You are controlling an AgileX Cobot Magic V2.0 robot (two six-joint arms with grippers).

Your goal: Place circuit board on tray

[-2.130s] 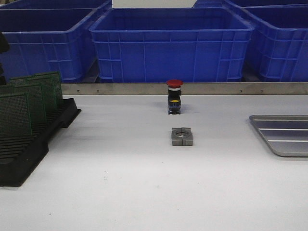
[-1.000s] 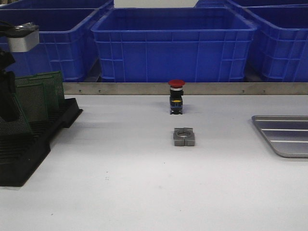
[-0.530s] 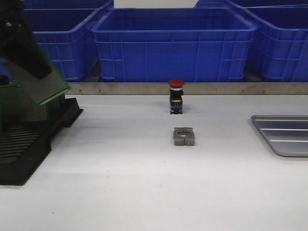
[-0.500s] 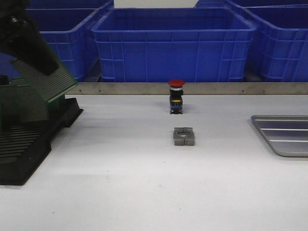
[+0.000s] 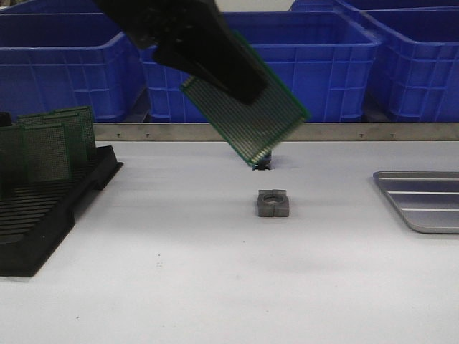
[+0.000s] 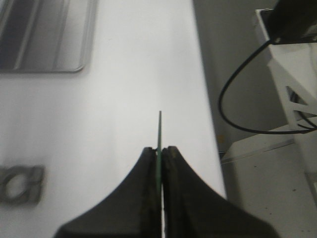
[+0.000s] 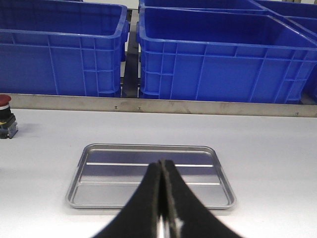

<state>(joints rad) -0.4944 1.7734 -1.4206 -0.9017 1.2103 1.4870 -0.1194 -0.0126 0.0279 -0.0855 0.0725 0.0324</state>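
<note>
My left gripper (image 5: 215,61) is shut on a green circuit board (image 5: 247,104) and holds it tilted in the air over the middle of the table. In the left wrist view the board shows edge-on (image 6: 159,130) between the closed fingers of that gripper (image 6: 160,148). The silver-grey ribbed tray (image 5: 423,199) lies empty at the right edge of the table; it also shows in the left wrist view (image 6: 44,34) and the right wrist view (image 7: 148,173). My right gripper (image 7: 162,162) is shut and empty, in front of the tray.
A black slotted rack (image 5: 43,208) with several green boards stands at the left. A grey metal block (image 5: 273,203) lies mid-table; the emergency button (image 7: 6,115) behind it is mostly hidden by the held board. Blue bins (image 5: 287,64) line the back behind a metal rail.
My left gripper has lifted a board out of the rack and carried it to the right, from the left edge to over the table's middle. The right arm has not moved.
</note>
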